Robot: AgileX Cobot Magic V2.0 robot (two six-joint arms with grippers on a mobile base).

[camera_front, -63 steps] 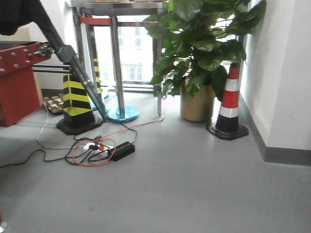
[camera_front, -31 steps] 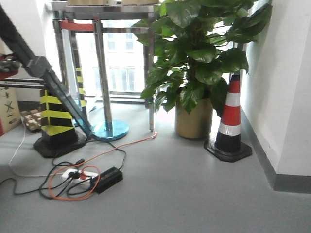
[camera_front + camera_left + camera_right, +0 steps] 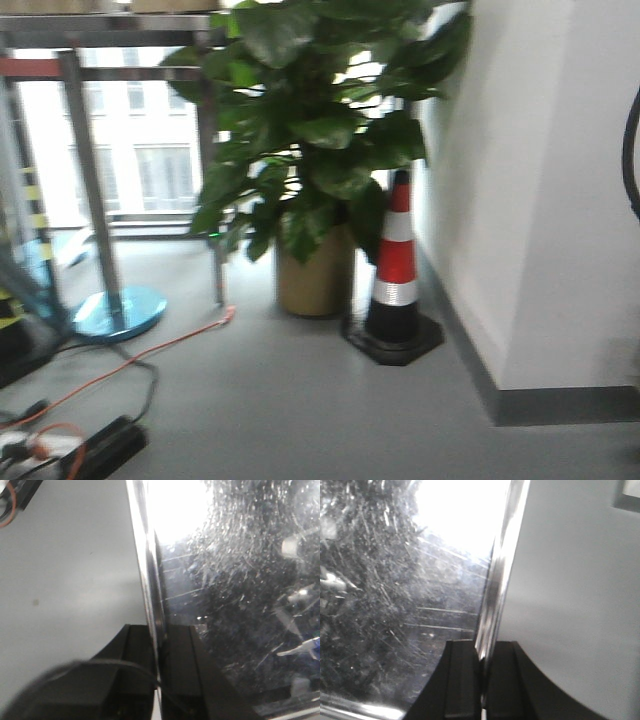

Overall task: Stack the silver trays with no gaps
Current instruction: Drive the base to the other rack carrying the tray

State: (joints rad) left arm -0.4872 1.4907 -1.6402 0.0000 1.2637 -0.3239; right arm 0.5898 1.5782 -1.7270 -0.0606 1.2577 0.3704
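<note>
Steel-grey silver tray (image 3: 240, 590): I see my left gripper (image 3: 159, 675) and right gripper (image 3: 482, 680) each pinching its rim, fingers (image 3: 136, 650) narrow; the rim runs straight away from both cameras.

Pale grey floor (image 3: 300, 400). Dark green leaves on plant (image 3: 310, 130), in ochre pot (image 3: 315, 285). Red-orange and white bands on traffic cone (image 3: 397, 270), black at foot. White wall (image 3: 540, 200) with grey skirting (image 3: 560, 405). Glossy blue stand base (image 3: 118, 310); orange cable (image 3: 150, 353). Shiny grey silver tray (image 3: 240, 605), mottled with fine pale scratches, glaring white near top. Black left gripper (image 3: 159, 645) and black right gripper (image 3: 482, 655).
</note>
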